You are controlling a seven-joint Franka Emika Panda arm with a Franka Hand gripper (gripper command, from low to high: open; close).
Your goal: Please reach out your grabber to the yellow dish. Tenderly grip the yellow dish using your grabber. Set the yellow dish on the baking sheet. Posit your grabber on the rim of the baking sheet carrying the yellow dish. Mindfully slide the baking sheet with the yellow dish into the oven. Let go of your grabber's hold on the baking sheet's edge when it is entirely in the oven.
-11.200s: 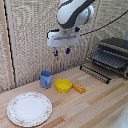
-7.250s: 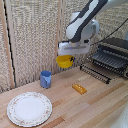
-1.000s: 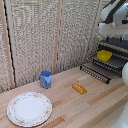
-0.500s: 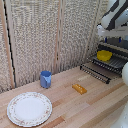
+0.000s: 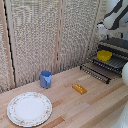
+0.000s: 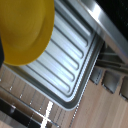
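Observation:
The yellow dish is a small round bowl resting on the dark grey baking sheet, which sticks out of the front of the black oven at the exterior view's right. My grabber hangs above the dish at the end of the white arm, apart from it. Its fingers are too blurred to read. In the wrist view the yellow dish fills one corner over the ribbed baking sheet. A dark fingertip shows at the left edge there.
The oven's barred door lies open toward the table. On the wooden table stand a blue cup, a flat orange-yellow oblong piece and a large floral-rimmed plate. Woven screens back the scene.
Since the earliest frames the yellow dish went from the table, carried by the grabber, onto the baking sheet. Over the last second the arm has moved a little.

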